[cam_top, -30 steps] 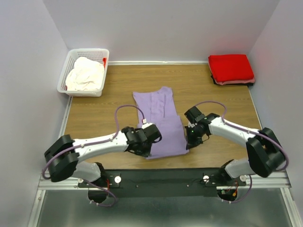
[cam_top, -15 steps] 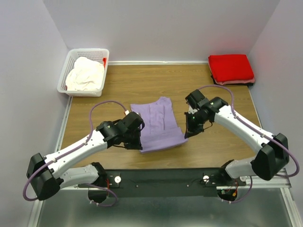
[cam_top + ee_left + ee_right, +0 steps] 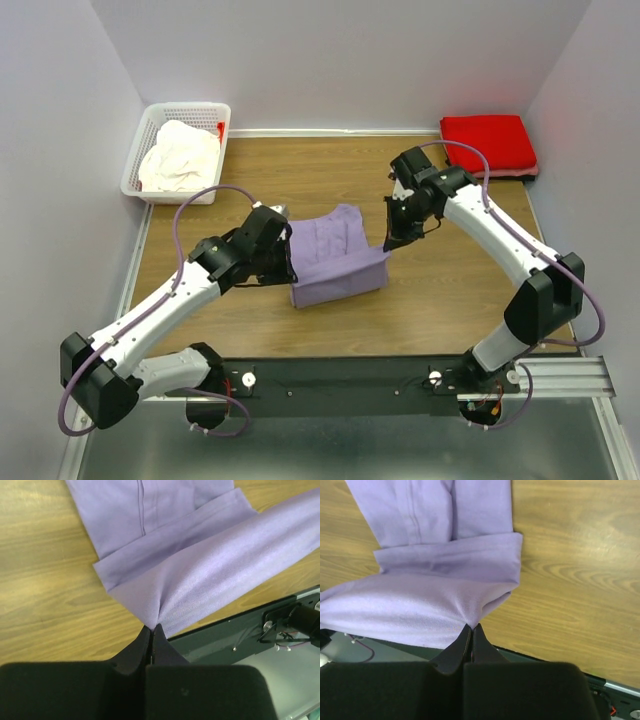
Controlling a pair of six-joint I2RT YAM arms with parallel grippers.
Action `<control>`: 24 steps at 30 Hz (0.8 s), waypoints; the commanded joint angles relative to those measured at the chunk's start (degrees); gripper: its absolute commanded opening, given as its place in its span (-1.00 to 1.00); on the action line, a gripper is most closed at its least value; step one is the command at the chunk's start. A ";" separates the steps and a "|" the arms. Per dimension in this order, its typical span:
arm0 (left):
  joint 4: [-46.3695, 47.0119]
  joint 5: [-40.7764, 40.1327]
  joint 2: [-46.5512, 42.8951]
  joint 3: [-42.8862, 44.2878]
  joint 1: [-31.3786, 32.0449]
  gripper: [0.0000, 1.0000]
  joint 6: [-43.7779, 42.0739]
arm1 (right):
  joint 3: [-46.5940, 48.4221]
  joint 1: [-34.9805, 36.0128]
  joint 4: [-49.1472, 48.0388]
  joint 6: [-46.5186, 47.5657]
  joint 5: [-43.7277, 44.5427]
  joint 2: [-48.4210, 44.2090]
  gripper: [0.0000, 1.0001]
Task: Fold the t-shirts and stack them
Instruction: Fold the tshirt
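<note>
The lavender-purple t-shirt (image 3: 335, 258) lies mid-table with its near hem lifted and carried back over the rest of it. My left gripper (image 3: 288, 254) is shut on the hem's left corner (image 3: 152, 622). My right gripper (image 3: 389, 244) is shut on the hem's right corner (image 3: 472, 621). The lifted cloth hangs stretched between them above the table. A folded bright red t-shirt (image 3: 488, 143) sits at the far right corner on a pale layer. A cream-white t-shirt (image 3: 180, 157) lies crumpled in the basket.
The white lattice basket (image 3: 146, 121) stands at the far left corner. White walls close in the left, right and back. The black rail with the arm bases (image 3: 350, 378) runs along the near edge.
Both grippers have risen and moved away from the near edge, carrying the purple shirt's hem back over its body. The visible shirt has grown shorter front to back.
</note>
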State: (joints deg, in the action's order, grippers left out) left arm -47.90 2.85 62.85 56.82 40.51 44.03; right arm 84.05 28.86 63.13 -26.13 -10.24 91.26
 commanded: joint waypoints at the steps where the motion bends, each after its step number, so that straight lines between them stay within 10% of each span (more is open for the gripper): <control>1: 0.70 0.13 0.69 1.10 -2.10 -1.00 -3.60 | 5.06 -2.05 2.08 3.27 -0.04 2.60 -0.99; 24: 12.29 3.74 8.69 1.72 -13.96 -1.00 -11.33 | 23.35 -4.69 -1.87 3.45 -2.42 18.77 -0.99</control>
State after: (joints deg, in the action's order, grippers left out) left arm -37.63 5.78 70.28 57.01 28.34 35.38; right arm 103.72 25.19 63.18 -23.86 -13.04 107.77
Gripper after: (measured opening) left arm 0.010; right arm 0.009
